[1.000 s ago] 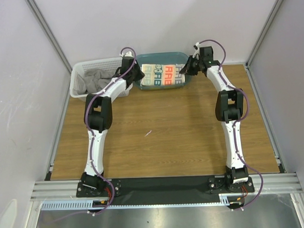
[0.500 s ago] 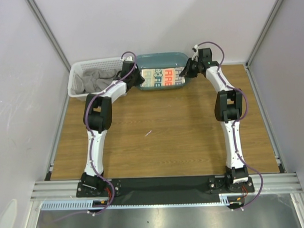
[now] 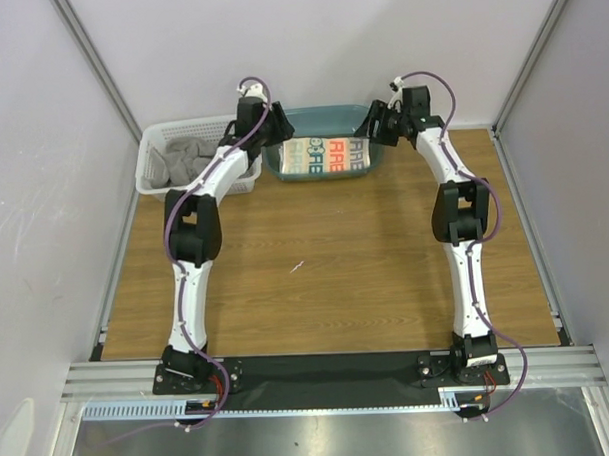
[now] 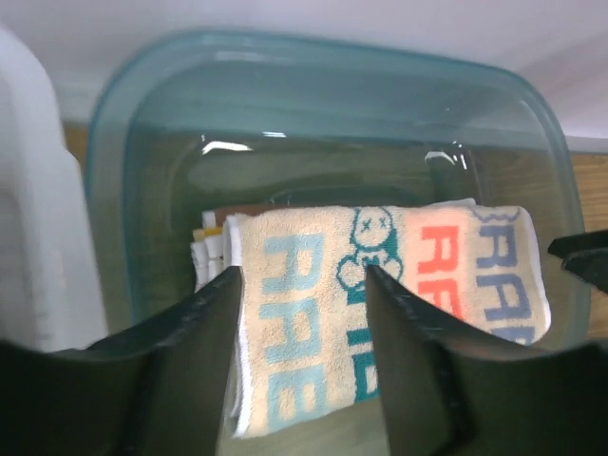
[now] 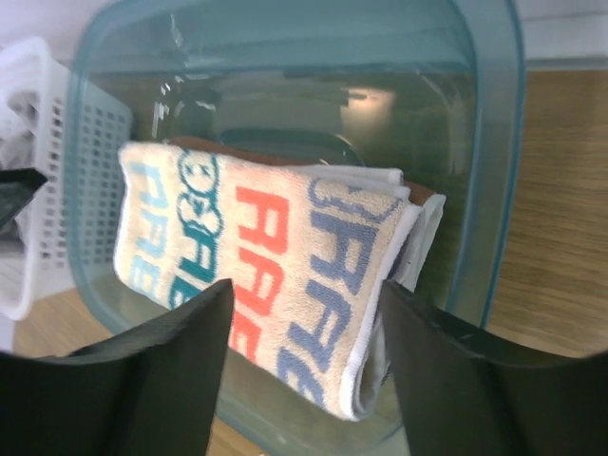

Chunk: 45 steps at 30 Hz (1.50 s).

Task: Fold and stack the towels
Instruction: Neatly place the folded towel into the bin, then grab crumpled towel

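Looking down, we find the left claw [image 4: 302,285] and right claw [image 5: 304,290] spread apart, empty, above the lettered towel [image 5: 271,233] in the teal tub [image 5: 486,142].

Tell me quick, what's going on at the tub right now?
Both arms reach over the teal tub at the table's far edge. The printed towel lies folded inside it, on top of a brown towel. The left gripper and right gripper hang open above it, holding nothing. The grey towel sits crumpled in the white basket.
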Each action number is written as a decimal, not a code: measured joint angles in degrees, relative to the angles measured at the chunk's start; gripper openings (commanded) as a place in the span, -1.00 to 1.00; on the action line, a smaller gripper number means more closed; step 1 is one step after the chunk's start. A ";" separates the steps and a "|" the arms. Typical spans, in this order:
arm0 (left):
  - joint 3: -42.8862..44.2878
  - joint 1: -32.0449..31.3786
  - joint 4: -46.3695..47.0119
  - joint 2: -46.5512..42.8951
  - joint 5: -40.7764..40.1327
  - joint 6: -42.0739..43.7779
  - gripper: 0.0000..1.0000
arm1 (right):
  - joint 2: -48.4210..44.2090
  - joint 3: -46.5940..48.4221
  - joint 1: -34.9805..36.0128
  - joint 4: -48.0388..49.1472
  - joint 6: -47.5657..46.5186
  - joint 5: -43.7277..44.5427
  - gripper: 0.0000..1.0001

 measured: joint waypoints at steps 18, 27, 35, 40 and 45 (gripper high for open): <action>0.94 17.84 -19.76 -16.81 -13.29 5.49 0.71 | -28.11 -15.78 -4.61 3.58 -0.70 6.43 0.63; 0.94 19.67 -23.39 -7.15 -14.53 5.49 0.72 | -28.74 -28.63 -4.72 0.74 -0.07 12.44 0.75; 0.94 19.69 -23.50 0.33 -12.33 5.44 0.47 | -30.23 -31.01 -4.72 0.72 1.77 16.68 0.76; 1.44 19.69 -22.38 1.77 -10.51 4.79 -0.99 | -31.39 -31.01 -4.72 0.79 2.64 17.62 0.74; 3.96 19.69 -22.18 1.77 -9.99 5.79 -0.99 | -31.87 -30.97 -4.72 0.79 2.95 17.97 0.72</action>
